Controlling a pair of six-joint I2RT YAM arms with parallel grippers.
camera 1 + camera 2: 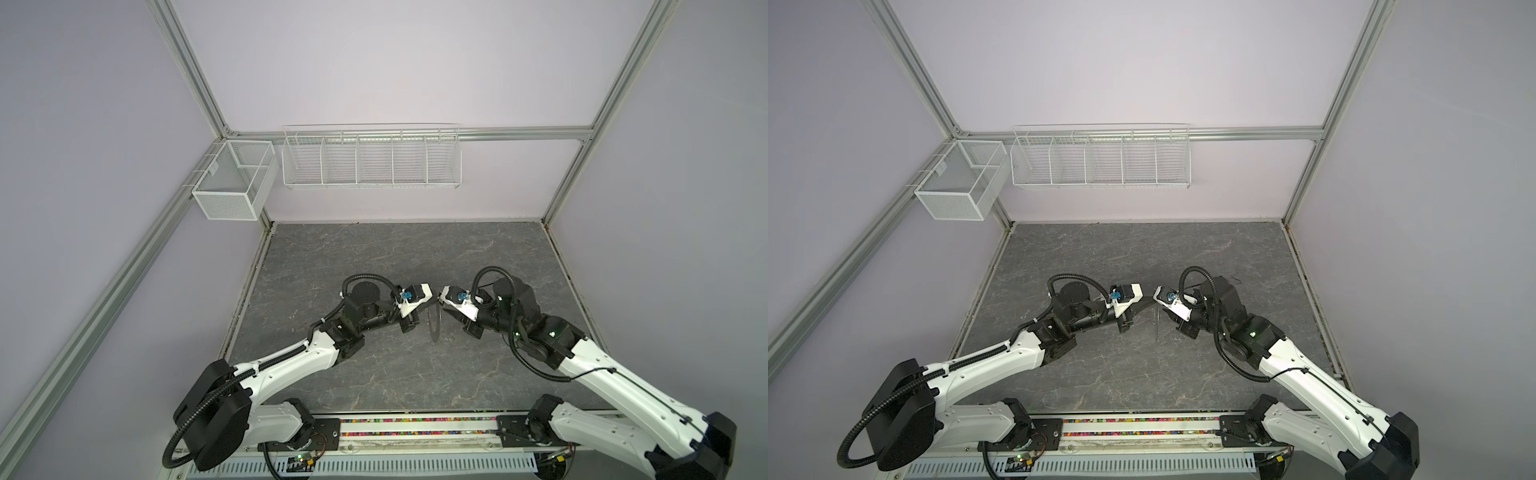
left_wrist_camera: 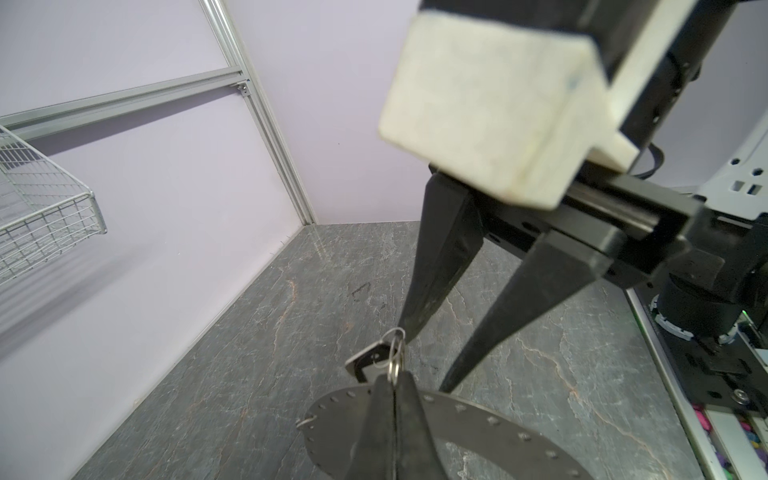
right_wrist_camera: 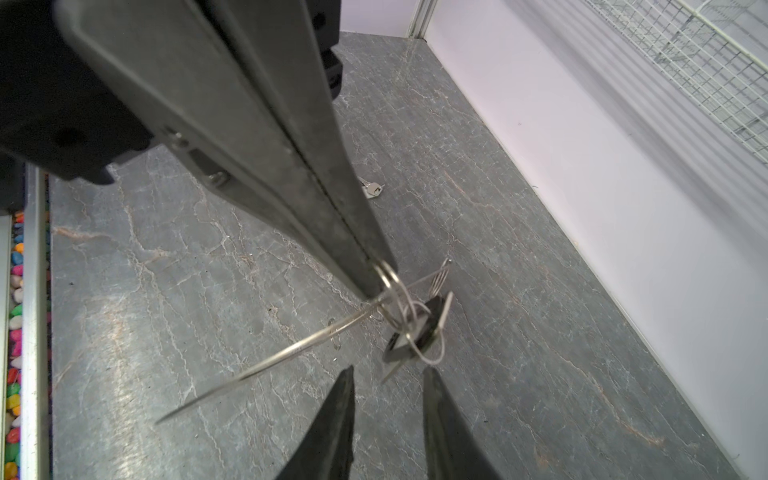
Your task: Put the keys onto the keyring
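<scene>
In both top views: keyring (image 1: 434, 326) held edge-on over table (image 1: 374, 257) centre, left gripper (image 1: 430, 306) at its 10 o'clock, right gripper (image 1: 445, 309) at 2 o'clock. Left wrist view — left gripper clamped on keyring rim, black-tagged key (image 2: 368, 359) hanging there. Right wrist view — right gripper parted, empty; white-tagged key (image 3: 372, 189) on table.

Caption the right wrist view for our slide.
Left claw pinches the flat ring, a black-tagged key dangling at its rim; right claw open; second key on the table.
</scene>
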